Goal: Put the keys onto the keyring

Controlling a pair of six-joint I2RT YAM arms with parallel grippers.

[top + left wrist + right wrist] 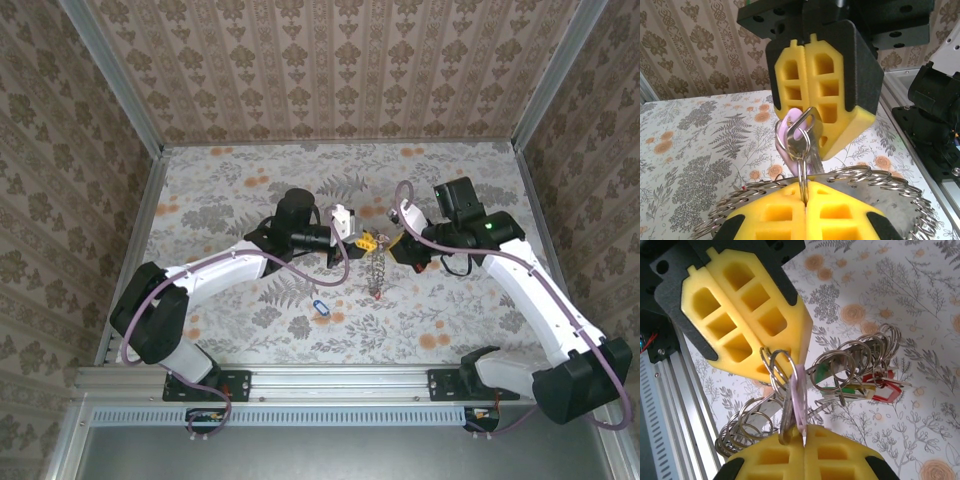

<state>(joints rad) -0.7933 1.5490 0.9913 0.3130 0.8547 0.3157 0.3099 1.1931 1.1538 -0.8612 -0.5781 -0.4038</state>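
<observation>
Blue key (pixel 320 305) lies loose on the table (pixel 230 180) near the arm bases, not on the ring yet. Further back, both arms meet mid-table with the keyring (pixel 377 272) dangling between them. Left fingers (pixel 775 220) are together, clamped on what looks like a wire loop of the keyring. Right fingers (pixel 840 460) are together on the purple key (pixel 799 390) by its tag. Red and green tagged keys (pixel 875 387) hang on the ring. Judged: purple is mid-threading, blue is left to do. Can't tell if purple's small loop is through, since the contact is buried in overlapping coils. The wrist views cut the ring off.
</observation>
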